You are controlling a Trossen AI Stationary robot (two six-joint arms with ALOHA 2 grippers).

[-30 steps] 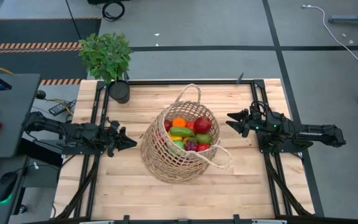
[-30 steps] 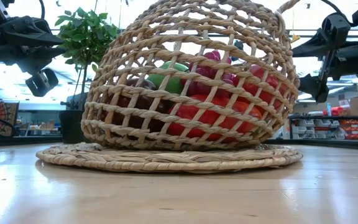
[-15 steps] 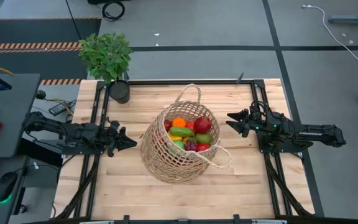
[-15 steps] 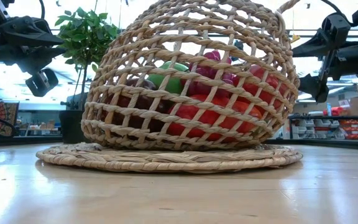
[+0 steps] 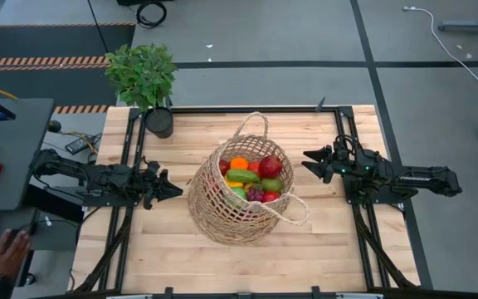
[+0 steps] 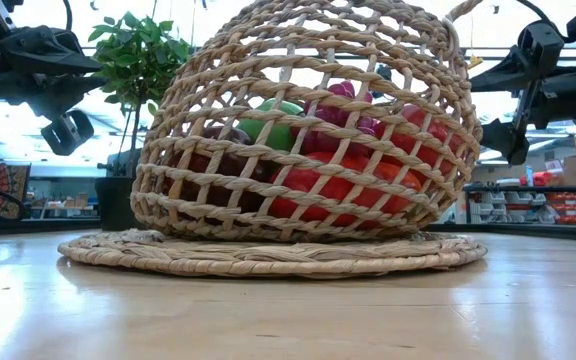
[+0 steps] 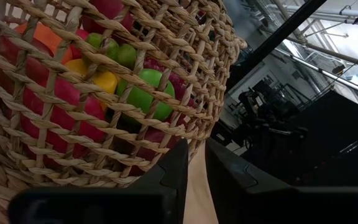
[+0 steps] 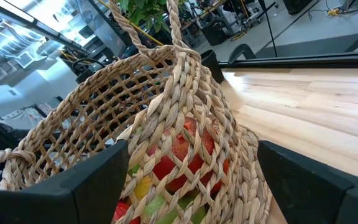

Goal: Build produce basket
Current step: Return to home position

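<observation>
High view: basket (image 5: 222, 218), tan open-weave wicker with two loop handles, at the middle of the bench (image 5: 305, 257), its mouth turned up and towards the right arm's side. The produce (image 5: 251, 178) all lies inside the basket: orange, red, green, yellow and purple pieces heaped together. Left end effector (image 5: 177, 189) is just beside the basket wall, not touching it, and points at it. Right end effector (image 5: 308, 159) is near the basket on the opposite side, apart from it and likewise pointed at it. Potted plant (image 5: 142, 75) stands beyond the basket at the bench's far corner on the left arm's side. A person's hand (image 5: 7, 249) is well apart from the basket, off the bench past the left arm. Low view: the basket (image 6: 298, 130) fills the centre, with red, green and purple produce (image 6: 318, 180) showing through the weave. A dark arm hangs above bench level to either side of it. Left wrist view: the basket wall (image 7: 73, 124) is close ahead, with green, yellow, orange and red pieces behind the weave. This end effector's fingers (image 7: 176, 168) are drawn almost together, a narrow slit between them, gripping nothing. Right wrist view: a basket handle (image 8: 179, 37) rises ahead, with red and yellow pieces visible below through the weave. This end effector's fingers (image 8: 98, 180) are spread wide, released and empty, either side of the basket without touching it.
</observation>
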